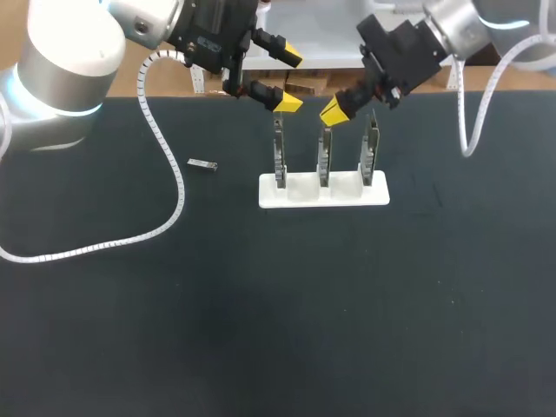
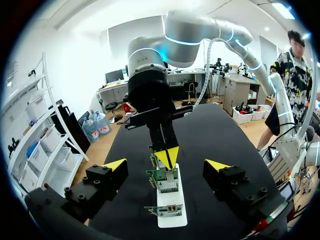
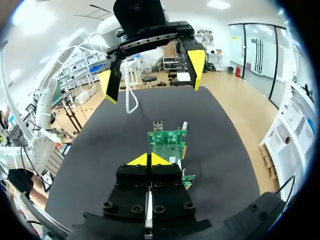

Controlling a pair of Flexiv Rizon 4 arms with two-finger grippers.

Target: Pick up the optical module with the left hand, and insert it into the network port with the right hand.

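Wide open, my left gripper hangs over the card stand, well short of the optical module lying unpicked on the table. My right gripper, fingertips pressed together, hovers by the middle network card, likely placed for insertion.

No text can be read; faint print on the left gripper is too blurred to make out

Silver arms are ringed in blue light and trailed by white coiled cables. The left tool and right tool are finished black, tipped yellow.
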